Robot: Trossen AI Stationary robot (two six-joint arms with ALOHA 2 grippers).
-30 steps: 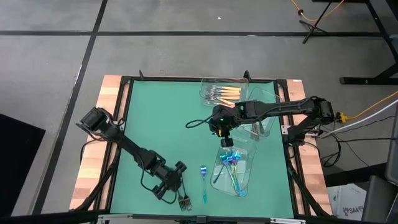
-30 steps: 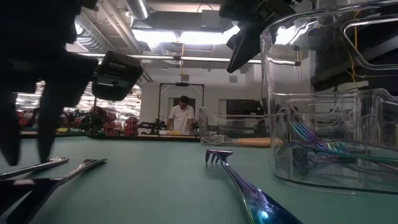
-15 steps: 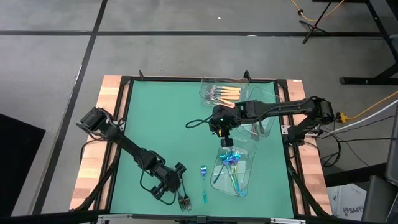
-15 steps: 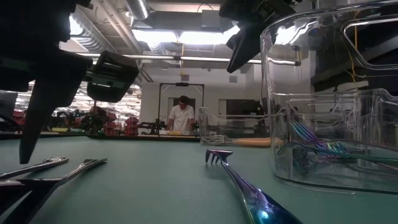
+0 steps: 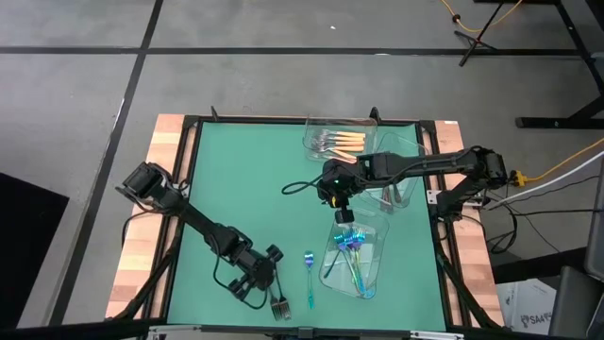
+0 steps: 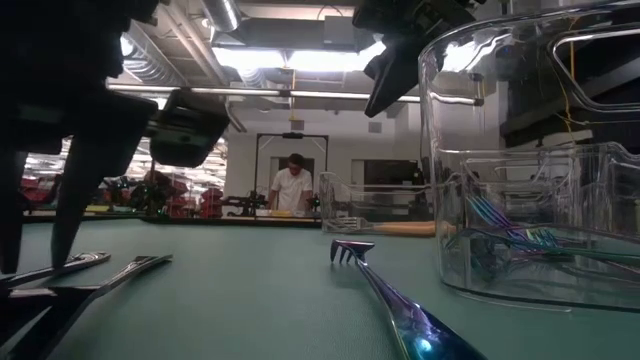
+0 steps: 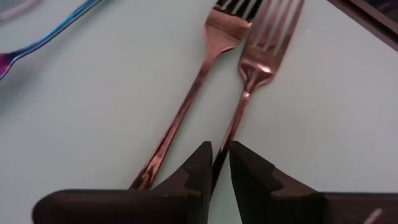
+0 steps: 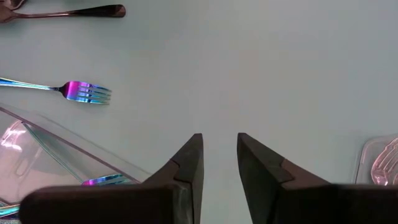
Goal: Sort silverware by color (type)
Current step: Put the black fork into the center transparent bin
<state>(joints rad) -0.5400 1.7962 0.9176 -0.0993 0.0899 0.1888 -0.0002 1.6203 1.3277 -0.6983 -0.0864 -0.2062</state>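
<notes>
Two dark forks (image 5: 280,307) lie side by side on the green mat near the table's near edge, tines toward that edge. My left gripper (image 5: 271,295) is down at their handles, part open around one of them (image 7: 255,68). The other dark fork (image 7: 186,106) lies beside it. One iridescent blue fork (image 5: 309,279) lies flat on the mat just right of them. More blue forks (image 5: 351,244) lie in a clear tray. Orange-handled forks (image 5: 344,142) lie in a far tray. My right gripper (image 5: 342,206) hovers over the mat's middle, slightly open and empty. My left gripper has the handle (image 7: 231,134) of the right-hand dark fork between its two parted fingertips (image 7: 202,168), partway along the handle. The fingers slant down and run along the fork. The fork lies flat on the mat (image 6: 60,270).
A clear tray (image 5: 368,283) with blue forks sits right of the loose blue fork. A second tray (image 5: 316,132) is at the far edge, a third (image 5: 396,194) under my right arm. The mat's left and middle are bare. A person (image 6: 292,185) stands far behind the table.
In the low view my left gripper sways sideways over the dark forks and comes back to about where it was. The forks lie where they were. My right arm keeps still.
</notes>
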